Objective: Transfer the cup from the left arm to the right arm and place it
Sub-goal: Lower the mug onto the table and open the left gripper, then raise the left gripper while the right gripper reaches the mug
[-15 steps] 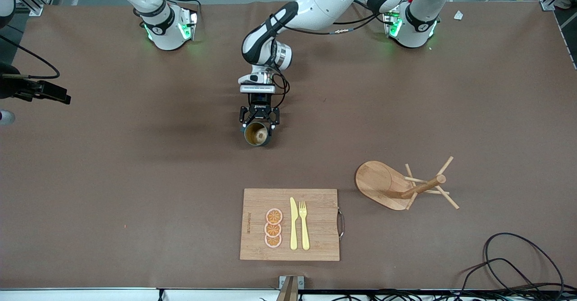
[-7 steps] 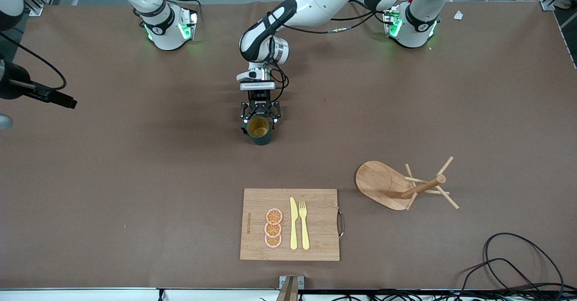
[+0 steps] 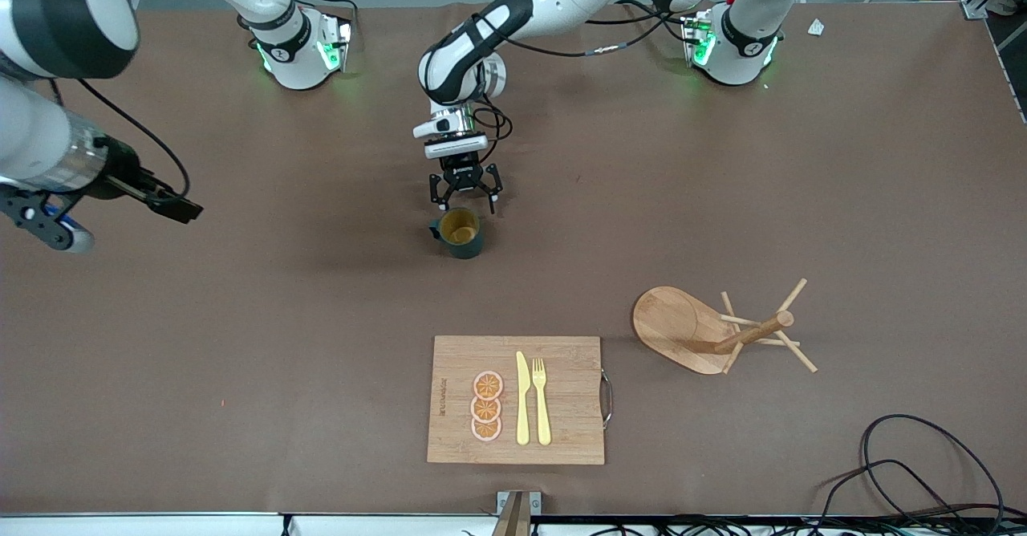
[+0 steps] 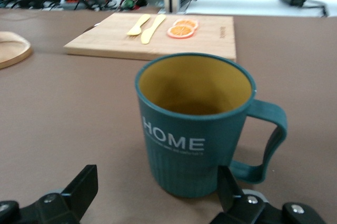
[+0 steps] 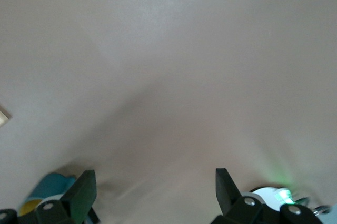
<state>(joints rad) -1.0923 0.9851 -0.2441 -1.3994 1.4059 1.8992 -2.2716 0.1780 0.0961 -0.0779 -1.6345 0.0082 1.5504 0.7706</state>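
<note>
The dark teal cup (image 3: 459, 233) with a yellow inside stands upright on the table near its middle, free of both grippers. My left gripper (image 3: 464, 197) is open, low, just beside the cup on the side farther from the front camera. In the left wrist view the cup (image 4: 195, 124) stands just past the spread fingertips (image 4: 84, 186), marked "HOME", with its handle to one side. My right gripper (image 3: 178, 209) is open and empty, up over the table toward the right arm's end. The right wrist view (image 5: 152, 195) shows a corner of the cup (image 5: 50, 187).
A wooden cutting board (image 3: 562, 432) with orange slices (image 3: 486, 406), a yellow knife (image 3: 522, 398) and a fork (image 3: 541, 399) lies nearer the front camera. A wooden peg rack (image 3: 722, 331) stands toward the left arm's end. Black cables (image 3: 923, 464) lie at the front corner.
The left gripper set the tilted cup upright on the table, opened and drew back toward its base. The right arm swung in from its end of the table toward the middle.
</note>
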